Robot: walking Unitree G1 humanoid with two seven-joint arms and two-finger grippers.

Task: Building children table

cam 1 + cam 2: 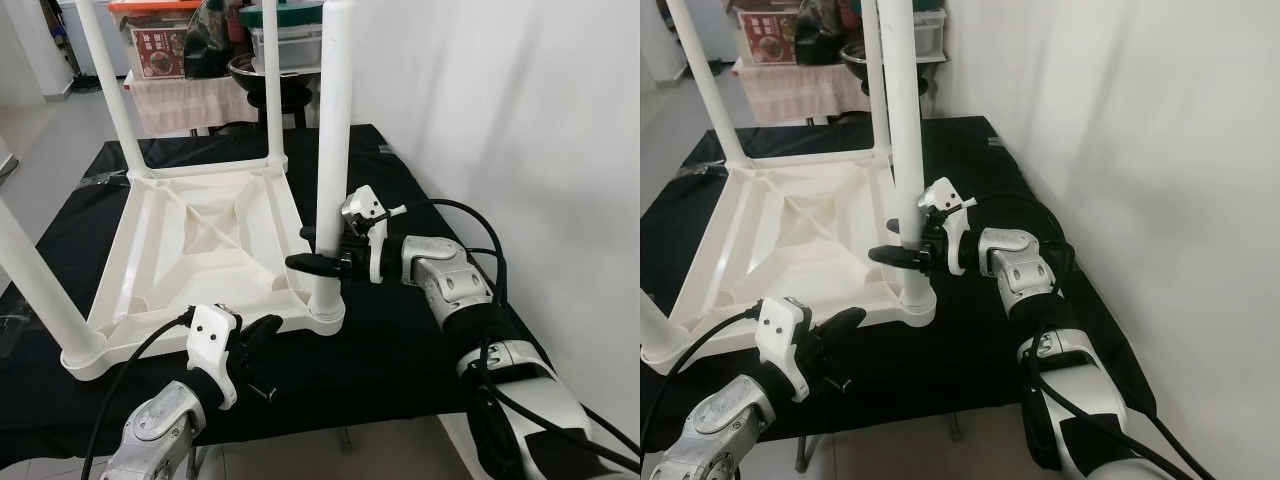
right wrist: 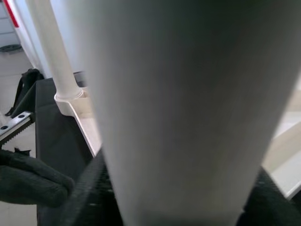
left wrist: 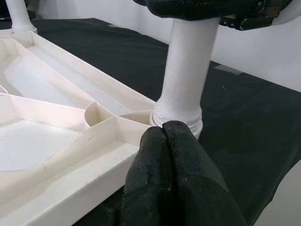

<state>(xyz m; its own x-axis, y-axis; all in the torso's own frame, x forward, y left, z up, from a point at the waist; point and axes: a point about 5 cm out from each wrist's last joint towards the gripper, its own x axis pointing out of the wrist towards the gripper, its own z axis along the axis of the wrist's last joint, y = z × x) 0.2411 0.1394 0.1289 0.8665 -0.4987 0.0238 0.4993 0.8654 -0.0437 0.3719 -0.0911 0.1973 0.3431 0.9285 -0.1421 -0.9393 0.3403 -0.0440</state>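
A white plastic children's table (image 1: pixel 200 250) lies upside down on a black cloth, with its legs pointing up. My right gripper (image 1: pixel 318 250) is shut on the near right leg (image 1: pixel 333 130), low down, a little above its socket (image 1: pixel 325 310). That leg (image 2: pixel 188 94) looms close in the right wrist view. My left gripper (image 1: pixel 262 335) is shut with nothing in it, just in front of the tabletop's near edge. Its fingertips (image 3: pixel 164 136) point at the leg's base (image 3: pixel 181 117). Three other legs stand at the far left (image 1: pixel 110 90), far right (image 1: pixel 272 80) and near left (image 1: pixel 35 280).
A white wall (image 1: pixel 500 100) runs close along the right side. Behind the black-covered work table (image 1: pixel 400 360) stands a cluttered stand with boxes (image 1: pixel 160 45) and a dark bowl (image 1: pixel 255 70). Grey floor (image 1: pixel 50 130) opens to the left.
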